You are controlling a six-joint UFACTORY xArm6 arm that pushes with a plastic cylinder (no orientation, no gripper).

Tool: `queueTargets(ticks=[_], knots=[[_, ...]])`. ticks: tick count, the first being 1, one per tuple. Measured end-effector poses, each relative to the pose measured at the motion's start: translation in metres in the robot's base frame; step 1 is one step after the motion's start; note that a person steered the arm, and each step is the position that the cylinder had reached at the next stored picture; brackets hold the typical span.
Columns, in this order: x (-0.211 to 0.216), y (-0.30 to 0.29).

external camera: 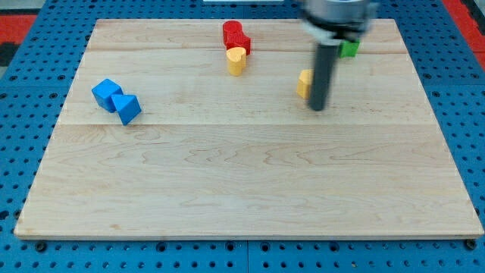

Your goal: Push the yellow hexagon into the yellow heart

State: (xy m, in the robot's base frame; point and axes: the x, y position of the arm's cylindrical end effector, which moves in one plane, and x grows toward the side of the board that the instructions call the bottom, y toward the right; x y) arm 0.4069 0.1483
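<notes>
The yellow hexagon (pixel 304 83) lies on the wooden board, right of centre near the view's top, partly hidden behind the rod. The yellow heart (pixel 236 60) lies to its left and a little higher, touching the red blocks (pixel 236 36) just above it. My tip (pixel 318 108) rests on the board right beside the hexagon, at its right and slightly below it. The dark rod rises from there toward the view's top.
Two blue blocks (pixel 117 100) sit together at the view's left. A green block (pixel 349 49) shows near the top right, partly hidden by the arm's head (pixel 337 19). The wooden board (pixel 242 182) lies on a blue perforated table.
</notes>
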Motion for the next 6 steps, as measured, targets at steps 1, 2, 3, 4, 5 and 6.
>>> queueTargets(ticks=[1, 2, 3, 4, 5, 6], knots=[[-0.018, 0.0], [-0.047, -0.046], [-0.077, -0.086], [-0.092, -0.097], [-0.102, -0.099], [-0.137, -0.044]])
